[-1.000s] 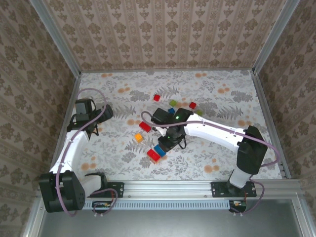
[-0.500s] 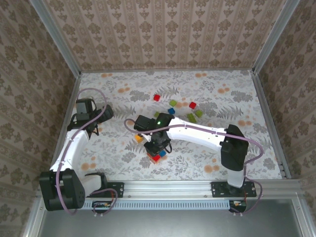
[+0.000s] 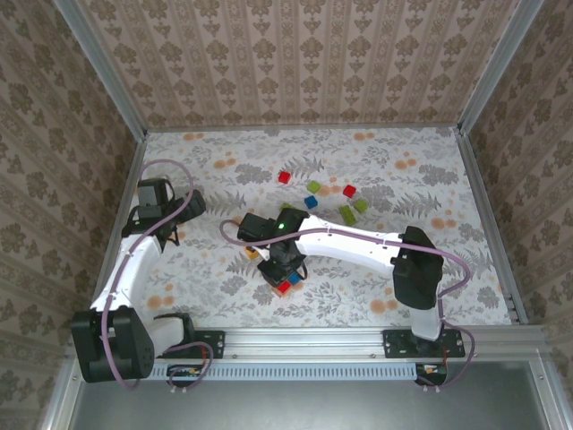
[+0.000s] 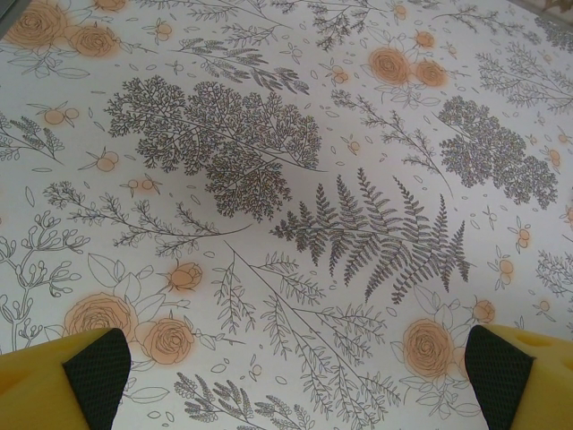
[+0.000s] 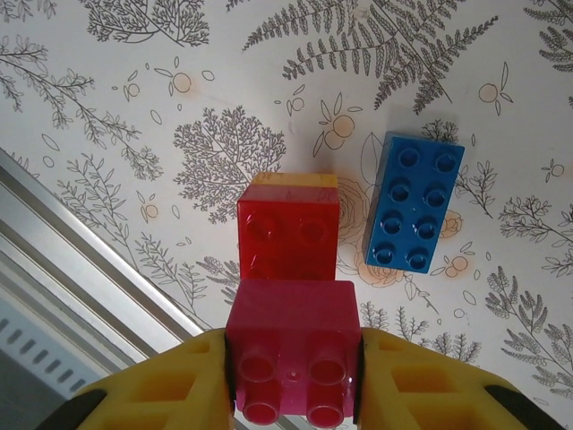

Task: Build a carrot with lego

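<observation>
Fingers (image 5: 161,390) of the right gripper (image 5: 293,358) pinch a magenta brick (image 5: 293,349) close by the red brick (image 5: 288,228), blue brick (image 5: 414,202) alongside, left gripper (image 4: 295,385) spread wide; stacking step, likely needs studs squared, then a straight press.

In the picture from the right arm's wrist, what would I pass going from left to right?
Metal rail → red brick → blue brick. The magenta brick gripped by the fingers lies right below the red one, so I leave it out.
</observation>
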`<state>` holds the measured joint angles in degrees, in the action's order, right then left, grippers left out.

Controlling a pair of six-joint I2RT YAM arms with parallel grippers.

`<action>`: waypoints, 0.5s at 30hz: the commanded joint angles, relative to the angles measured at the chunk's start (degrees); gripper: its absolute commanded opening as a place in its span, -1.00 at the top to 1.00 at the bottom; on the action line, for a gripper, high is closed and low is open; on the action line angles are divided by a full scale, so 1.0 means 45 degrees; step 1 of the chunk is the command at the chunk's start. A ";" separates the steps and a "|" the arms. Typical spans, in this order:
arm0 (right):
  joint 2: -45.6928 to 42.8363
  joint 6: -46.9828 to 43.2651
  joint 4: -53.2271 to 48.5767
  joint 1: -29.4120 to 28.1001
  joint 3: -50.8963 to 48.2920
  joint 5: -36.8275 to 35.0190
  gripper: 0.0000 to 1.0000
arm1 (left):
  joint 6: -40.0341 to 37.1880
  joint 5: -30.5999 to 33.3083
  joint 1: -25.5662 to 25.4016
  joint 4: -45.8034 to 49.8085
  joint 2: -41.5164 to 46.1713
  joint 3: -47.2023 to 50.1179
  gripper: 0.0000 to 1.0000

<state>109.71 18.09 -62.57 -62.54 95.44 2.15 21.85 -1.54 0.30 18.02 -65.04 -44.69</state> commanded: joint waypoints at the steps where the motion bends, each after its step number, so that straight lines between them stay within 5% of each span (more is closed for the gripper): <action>1: 0.0250 0.0203 -0.0250 -0.0088 0.0076 -0.0127 0.33 | -0.0112 0.0070 -0.0097 0.0306 -0.0020 -0.0373 -1.00; 15: 0.0463 0.0201 0.0114 -0.0094 -0.0357 0.0284 0.34 | -0.0135 0.0074 -0.0088 0.0303 -0.0075 -0.0392 -1.00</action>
<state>110.76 18.24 -61.49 -62.54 94.85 2.83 21.85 -1.54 0.30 18.02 -65.04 -44.69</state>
